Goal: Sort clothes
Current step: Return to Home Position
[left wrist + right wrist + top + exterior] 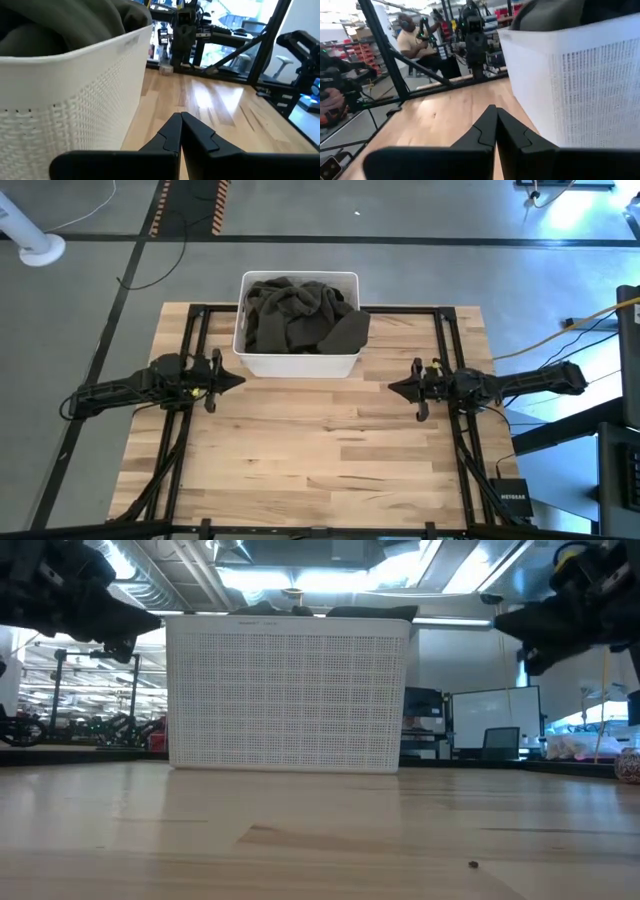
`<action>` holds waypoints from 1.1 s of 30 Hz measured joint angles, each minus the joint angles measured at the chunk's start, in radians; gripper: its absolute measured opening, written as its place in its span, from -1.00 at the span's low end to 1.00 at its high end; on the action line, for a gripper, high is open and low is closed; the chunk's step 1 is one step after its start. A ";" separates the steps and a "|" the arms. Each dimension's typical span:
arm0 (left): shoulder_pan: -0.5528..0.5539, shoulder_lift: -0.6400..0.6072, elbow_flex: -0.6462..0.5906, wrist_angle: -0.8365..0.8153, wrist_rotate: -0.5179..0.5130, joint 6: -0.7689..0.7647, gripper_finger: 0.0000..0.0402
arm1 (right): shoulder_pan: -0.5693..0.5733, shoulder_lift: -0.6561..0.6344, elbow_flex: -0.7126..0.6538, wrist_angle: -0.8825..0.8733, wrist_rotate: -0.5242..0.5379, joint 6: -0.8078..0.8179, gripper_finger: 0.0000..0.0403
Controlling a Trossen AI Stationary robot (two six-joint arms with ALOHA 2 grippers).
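High view: the clothes (297,313) lie heaped in the white bin (298,366) at the far middle of the wooden surface (320,460), dark olive folds on top, one flap reaching the rim on the right arm's side; whatever lies beneath is hidden; the left pincer (238,380) hangs just off the bin's left front corner, the right pincer (393,389) a little apart from its right front corner, each with fingers pressed together and holding nothing; the fabric looks soft, light and limp, likely to sag and trail when lifted; I'd judge a raised fold atop the heap the best place to pinch, rather than a flat patch.
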 joint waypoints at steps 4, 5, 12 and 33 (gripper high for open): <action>0.000 0.000 0.000 0.005 0.000 0.009 -0.99 | 0.000 -0.093 0.000 -0.072 -0.003 -0.023 -0.95; 0.000 0.000 0.000 0.003 0.000 0.015 -1.00 | 0.000 -0.120 0.000 -0.107 -0.009 -0.026 -0.96; 0.001 0.000 0.001 -0.009 -0.002 0.019 -0.99 | 0.000 -0.311 0.001 -0.314 -0.027 -0.024 -0.94; 0.070 0.002 -0.094 0.188 -0.104 -0.070 -1.00 | 0.000 -0.297 0.002 -0.337 -0.114 -0.018 -0.93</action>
